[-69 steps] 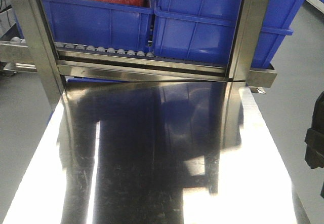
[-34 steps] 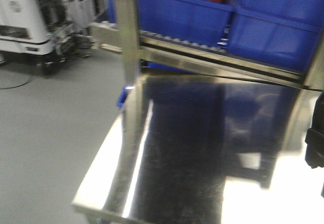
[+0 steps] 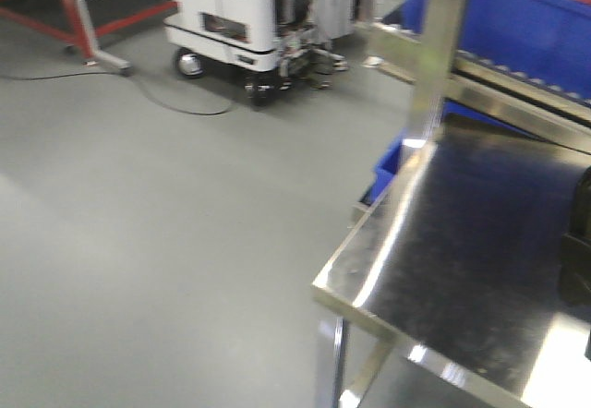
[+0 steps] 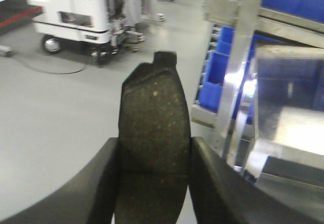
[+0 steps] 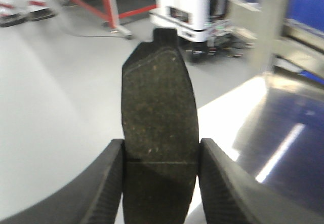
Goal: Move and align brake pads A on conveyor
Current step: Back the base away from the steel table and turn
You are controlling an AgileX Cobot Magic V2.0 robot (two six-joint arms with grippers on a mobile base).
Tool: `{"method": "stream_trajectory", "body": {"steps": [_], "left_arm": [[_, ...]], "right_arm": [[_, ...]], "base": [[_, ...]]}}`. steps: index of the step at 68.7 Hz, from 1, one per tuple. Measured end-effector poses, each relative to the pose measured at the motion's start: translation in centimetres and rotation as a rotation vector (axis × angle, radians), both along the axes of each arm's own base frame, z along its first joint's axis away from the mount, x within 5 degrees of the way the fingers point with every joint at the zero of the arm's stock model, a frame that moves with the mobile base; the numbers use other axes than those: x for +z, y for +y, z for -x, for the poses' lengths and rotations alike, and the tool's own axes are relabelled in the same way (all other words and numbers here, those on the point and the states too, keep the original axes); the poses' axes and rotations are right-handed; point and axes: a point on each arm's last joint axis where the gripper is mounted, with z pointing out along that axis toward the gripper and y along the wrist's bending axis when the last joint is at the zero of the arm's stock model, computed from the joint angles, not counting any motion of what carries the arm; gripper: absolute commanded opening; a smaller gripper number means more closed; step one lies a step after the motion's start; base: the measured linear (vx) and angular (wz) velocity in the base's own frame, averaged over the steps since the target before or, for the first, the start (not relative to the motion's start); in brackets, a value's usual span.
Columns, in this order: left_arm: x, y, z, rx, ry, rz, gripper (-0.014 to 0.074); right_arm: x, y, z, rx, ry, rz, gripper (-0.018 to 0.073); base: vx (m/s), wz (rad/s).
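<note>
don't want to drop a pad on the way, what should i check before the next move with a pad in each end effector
1. Grip of the left end effector on the left brake pad: ok, clamped upright between both fingers.
2. Grip of the right end effector on the right brake pad: ok, same clamp.
3. Sight of the conveyor: ok in part, the front view shows some of it at the top right.
4. Clearance from the steel table: cannot tell; its corner lies ahead on the right.
5. Floor ahead: ok nearby; the white machine and the cable lie farther off.
</note>
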Motion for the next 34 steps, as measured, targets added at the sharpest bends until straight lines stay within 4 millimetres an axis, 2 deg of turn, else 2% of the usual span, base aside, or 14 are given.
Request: {"method": "stream_trajectory", "body": {"steps": [34], "left_arm": [[0.0, 0.0, 0.0, 0.0, 0.0, -0.001, -0.0006]], "right_arm": [[0.0, 0.0, 0.0, 0.0, 0.0, 0.0, -0.0007]], "base": [[-0.2, 0.82]]}}
